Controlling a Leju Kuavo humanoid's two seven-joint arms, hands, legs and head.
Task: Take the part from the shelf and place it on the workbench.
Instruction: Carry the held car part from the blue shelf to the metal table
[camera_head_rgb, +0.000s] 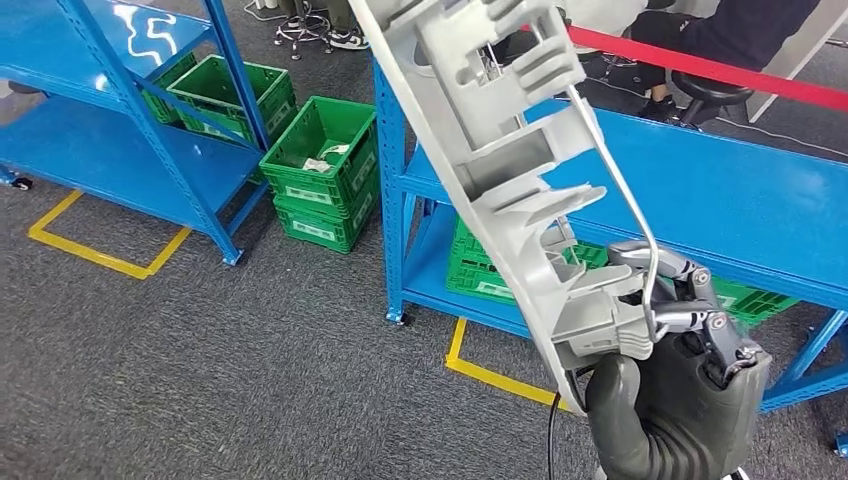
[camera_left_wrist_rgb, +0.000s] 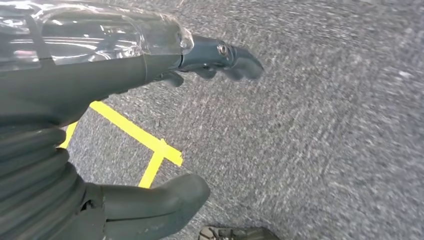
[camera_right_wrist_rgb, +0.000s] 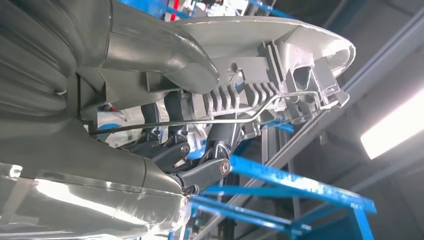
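A long grey plastic part (camera_head_rgb: 490, 150) with ribs, pockets and a thin metal rod rises slanting from the lower right to the top edge of the head view. My right hand (camera_head_rgb: 670, 330) grips its lower end, fingers wrapped round the moulding. The right wrist view has the same part (camera_right_wrist_rgb: 280, 65) lying across my thumb, with dark fingers (camera_right_wrist_rgb: 200, 150) curled under it. My left hand (camera_left_wrist_rgb: 165, 115) hangs over grey carpet, thumb and fingers apart, holding nothing.
A blue shelf rack (camera_head_rgb: 700, 190) stands right behind the part, green crates (camera_head_rgb: 480, 270) on its lower level. Another blue rack (camera_head_rgb: 110, 110) and more green crates (camera_head_rgb: 320, 160) stand at the left. Yellow floor tape (camera_head_rgb: 90, 250), a red barrier tape (camera_head_rgb: 720, 70) and a seated person (camera_head_rgb: 720, 40) lie beyond.
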